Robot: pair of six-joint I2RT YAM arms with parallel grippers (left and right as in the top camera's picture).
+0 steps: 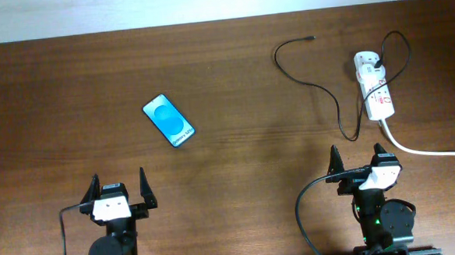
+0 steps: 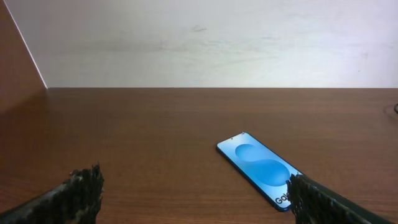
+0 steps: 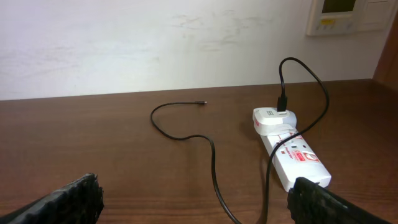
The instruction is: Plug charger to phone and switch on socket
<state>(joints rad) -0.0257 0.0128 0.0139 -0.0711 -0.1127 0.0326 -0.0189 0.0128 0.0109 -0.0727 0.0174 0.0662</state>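
The phone (image 1: 169, 120) lies flat on the wooden table, blue screen up, left of centre; it also shows in the left wrist view (image 2: 258, 168). The black charger cable (image 1: 319, 87) loops from the adapter on the white socket strip (image 1: 374, 88) to its free tip (image 1: 310, 39) at the back. In the right wrist view the cable (image 3: 211, 149), tip (image 3: 200, 102) and socket (image 3: 292, 152) show ahead. My left gripper (image 1: 120, 189) is open and empty, near the phone's front side. My right gripper (image 1: 360, 163) is open and empty, just in front of the socket.
The socket's thick white cord (image 1: 428, 150) runs off to the right edge. A white wall (image 2: 199, 43) stands behind the table's back edge. A wall panel (image 3: 339, 15) hangs at upper right in the right wrist view.
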